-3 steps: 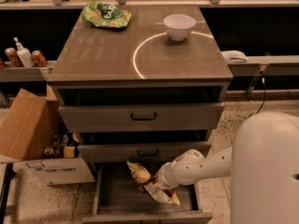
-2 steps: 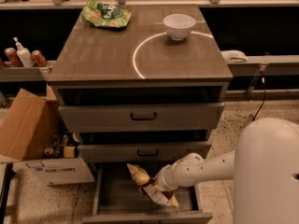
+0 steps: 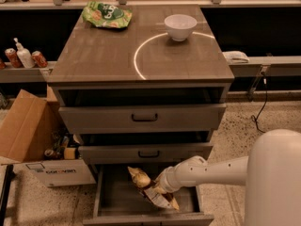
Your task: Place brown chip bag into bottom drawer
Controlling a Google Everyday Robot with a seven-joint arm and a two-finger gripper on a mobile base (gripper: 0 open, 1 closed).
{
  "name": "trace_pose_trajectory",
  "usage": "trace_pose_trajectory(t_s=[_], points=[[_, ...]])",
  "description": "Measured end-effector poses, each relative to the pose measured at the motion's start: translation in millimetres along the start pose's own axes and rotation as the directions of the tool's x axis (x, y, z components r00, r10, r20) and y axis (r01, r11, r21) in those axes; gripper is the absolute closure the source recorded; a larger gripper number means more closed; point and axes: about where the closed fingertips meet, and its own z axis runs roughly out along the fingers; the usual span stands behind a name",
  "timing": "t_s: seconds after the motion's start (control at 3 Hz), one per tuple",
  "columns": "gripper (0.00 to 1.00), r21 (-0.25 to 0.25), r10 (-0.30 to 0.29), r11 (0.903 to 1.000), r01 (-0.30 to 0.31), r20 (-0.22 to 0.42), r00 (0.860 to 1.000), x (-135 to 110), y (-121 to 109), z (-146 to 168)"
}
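Observation:
The bottom drawer (image 3: 110,199) is pulled open below the two upper drawers. The brown chip bag (image 3: 149,188) is inside it, crinkled, with a yellow end up at the back and a pale end toward the front. My gripper (image 3: 159,189) reaches in from the right on a white arm and sits right at the bag's middle, inside the drawer. The bag hides the fingertips.
On the cabinet top (image 3: 94,55) are a green chip bag (image 3: 106,14) at the back left and a white bowl (image 3: 180,26) at the back right. An open cardboard box (image 3: 33,140) stands on the floor at the left. My white base (image 3: 277,182) fills the lower right.
My white base has shifted slightly lower and to the right. Nothing but the arm has clearly moved.

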Motion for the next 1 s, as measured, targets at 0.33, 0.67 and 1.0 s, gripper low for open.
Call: trace_pose_trajectory(t_s=[0.33, 0.67, 1.0], points=[[0.13, -0.009, 0.029, 0.9995, -0.029, 0.017, 0.999, 8, -1, -4], [0.00, -0.002, 0.093, 0.9957, -0.093, 0.046, 0.995, 31, 5, -17], [0.00, 0.037, 0.165, 0.9850, -0.169, 0.082, 0.983, 60, 14, -47]])
